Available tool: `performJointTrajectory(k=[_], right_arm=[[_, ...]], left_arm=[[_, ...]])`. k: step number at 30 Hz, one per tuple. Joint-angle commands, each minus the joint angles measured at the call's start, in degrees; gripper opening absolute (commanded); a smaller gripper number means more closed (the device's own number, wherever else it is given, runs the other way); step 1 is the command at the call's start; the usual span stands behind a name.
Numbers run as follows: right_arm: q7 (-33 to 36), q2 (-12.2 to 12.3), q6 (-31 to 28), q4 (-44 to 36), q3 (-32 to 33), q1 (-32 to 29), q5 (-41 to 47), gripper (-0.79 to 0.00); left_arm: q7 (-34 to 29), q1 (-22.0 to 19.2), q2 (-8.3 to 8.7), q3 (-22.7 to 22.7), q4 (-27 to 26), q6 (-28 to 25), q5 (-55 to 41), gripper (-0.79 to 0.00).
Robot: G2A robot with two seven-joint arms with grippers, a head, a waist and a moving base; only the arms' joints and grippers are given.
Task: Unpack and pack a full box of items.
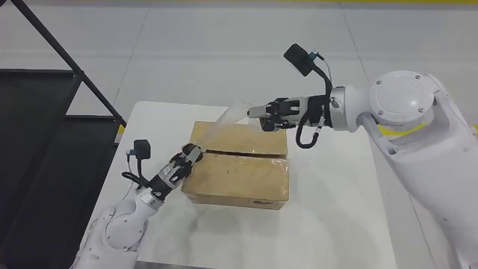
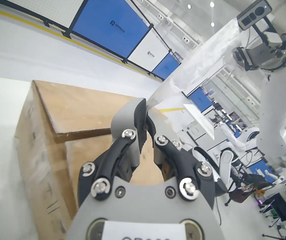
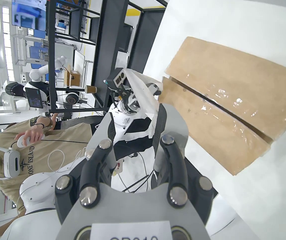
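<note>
A brown cardboard box (image 1: pixel 239 172) (image 2: pixel 82 106) (image 3: pixel 223 96) is sitting in the middle of a white table (image 1: pixel 336 217) (image 3: pixel 233 21). Its 2 top flaps are lying shut, and a dark slit is running between them from one end to the other. Shiny clear tape is covering parts of the top and the sides.

A long clear plastic tape strip (image 1: pixel 228 117) (image 2: pixel 195 58) (image 3: pixel 143 93) is stretching through the air between the 2 grippers. It is going from the left end of the box up to a spot over the box's far edge.

The left gripper (image 1: pixel 191 153) (image 2: pixel 145 126) is sitting at the left end of the box, right where the slit ends. Its 2 black fingers are pressing almost all the way together. They are pinching the low end of the clear plastic tape strip.

The right gripper (image 1: pixel 258 112) (image 2: pixel 240 58) (image 3: pixel 135 123) is hanging over the far edge of the box, higher up than the left one. Its 2 fingers are standing partway apart, and the crumpled top end of the clear plastic tape strip is up by their tips. The strip is pulling tight from there, but this gripper is opening to let it go.

A black metal frame (image 1: pixel 67 82) is standing beside the table on the robot's left.
</note>
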Motion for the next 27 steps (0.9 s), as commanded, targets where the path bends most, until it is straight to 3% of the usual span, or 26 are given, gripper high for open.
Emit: performJointTrajectory(k=[1, 3, 4, 9, 15, 27], right_arm=[[1.64, 0.25, 0.98, 1.03, -0.11, -0.3, -0.38, -0.397], [3.44, 0.54, 1.9, 1.76, -0.25, -0.63, -0.85, -0.345], [4.64, 0.68, 2.31, 1.96, -0.47, -0.68, -1.23, -0.249], [8.53, 1.32, 2.78, 3.33, -2.99, -0.45, -3.49, 0.0], [10.74, 1.82, 0.57, 4.1, -10.7, 3.01, -6.81, 0.0], [9.73, 1.82, 0.27, 4.09, -10.95, 2.17, -7.0, 0.0]], left_arm=[[-2.41, 0.17, 0.52, -1.79, -0.76, -0.5, 2.13, -0.785], [-4.73, 0.24, 0.97, -3.02, -1.49, -1.44, 3.41, -0.785], [-5.9, 0.29, 1.19, -3.59, -1.82, -1.95, 3.83, -0.785], [-11.14, 0.21, 2.25, -6.18, -4.18, -4.65, 6.04, -0.785], [-15.79, -0.02, 3.18, -8.0, -6.75, -7.21, 8.06, -0.785], [-15.79, -0.02, 3.18, -8.0, -6.75, -7.21, 8.06, -0.785]])
